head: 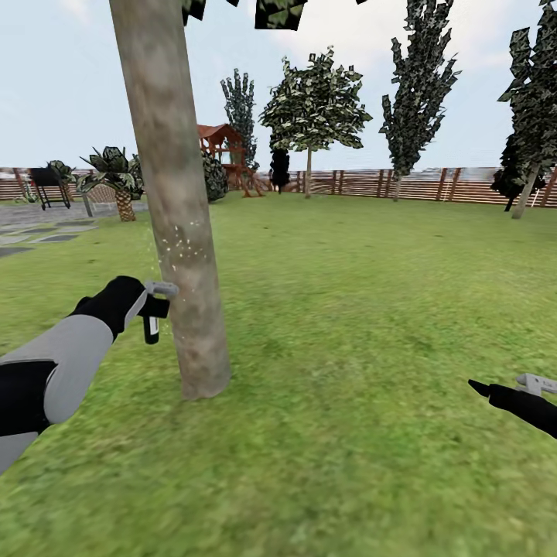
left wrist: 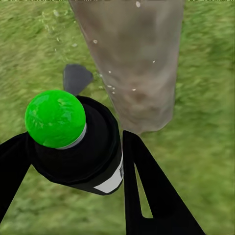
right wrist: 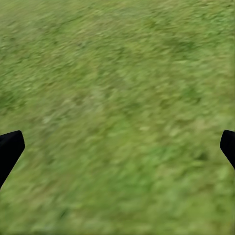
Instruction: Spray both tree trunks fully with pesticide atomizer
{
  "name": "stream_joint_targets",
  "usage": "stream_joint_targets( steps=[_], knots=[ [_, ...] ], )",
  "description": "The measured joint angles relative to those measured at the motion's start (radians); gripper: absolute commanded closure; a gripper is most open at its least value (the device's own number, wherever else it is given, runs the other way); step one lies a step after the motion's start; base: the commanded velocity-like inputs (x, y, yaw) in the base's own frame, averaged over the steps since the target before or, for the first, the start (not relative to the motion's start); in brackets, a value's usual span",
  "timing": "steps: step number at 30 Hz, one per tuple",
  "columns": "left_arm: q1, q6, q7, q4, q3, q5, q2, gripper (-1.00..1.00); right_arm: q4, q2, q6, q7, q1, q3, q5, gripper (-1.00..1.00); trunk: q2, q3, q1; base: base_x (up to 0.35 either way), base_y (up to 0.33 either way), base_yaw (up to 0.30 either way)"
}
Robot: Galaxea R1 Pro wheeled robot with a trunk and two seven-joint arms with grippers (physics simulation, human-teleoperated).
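Your left gripper (left wrist: 73,161) was clamped on the pesticide atomizer (left wrist: 73,142), the tree trunk (head: 174,201) just ahead of its nozzle, speckled with droplets; your right gripper (right wrist: 117,147) hung spread over lawn (right wrist: 117,73).

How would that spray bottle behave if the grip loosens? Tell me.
The spray bottle looks rigid, so it probably won't flex between the left end effector fingers. Its smooth round body could slip or roll on the grass. The domed green cap offers little purchase.

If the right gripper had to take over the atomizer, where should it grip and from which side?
Judging by its pose, grip the black round body of the atomizer below the green cap, from the side away from the tree trunk. The left gripper's fingers already flank the body.
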Motion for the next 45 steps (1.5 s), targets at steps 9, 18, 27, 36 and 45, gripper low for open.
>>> stream_joint_targets(
  steps=[9,18,27,36,45],
  knots=[
    [0.0,0.003,0.0,-0.11,0.004,-0.003,0.005,1.0,0.0,0.0,0.0,0.0,0.0,0.0,0.0,-1.0,0.0,0.0,0.0,0.0,0.0,0.0],
    [0.031,-0.231,0.0,0.132,0.053,0.001,0.015,1.0,0.0,0.0,0.0,0.0,0.0,0.0,0.0,-1.0,0.0,0.0,0.0,0.0,0.0,0.0],
    [0.076,-0.327,0.001,0.199,0.053,0.084,0.015,1.0,0.0,0.0,0.0,0.0,0.0,0.0,0.0,-1.0,0.0,0.0,0.0,0.0,0.0,0.0],
    [0.131,-0.361,0.128,0.2,0.053,0.103,0.015,1.0,0.0,-0.001,0.0,-0.002,0.0,0.0,0.0,-1.0,0.0,0.0,0.0,0.0,0.0,0.0],
    [0.145,-0.416,0.13,0.241,0.052,0.247,0.007,1.0,0.0,0.0,0.0,-0.001,0.0,0.0,0.0,-1.0,0.0,0.0,0.0,0.112,0.0,0.0]
  ],
)
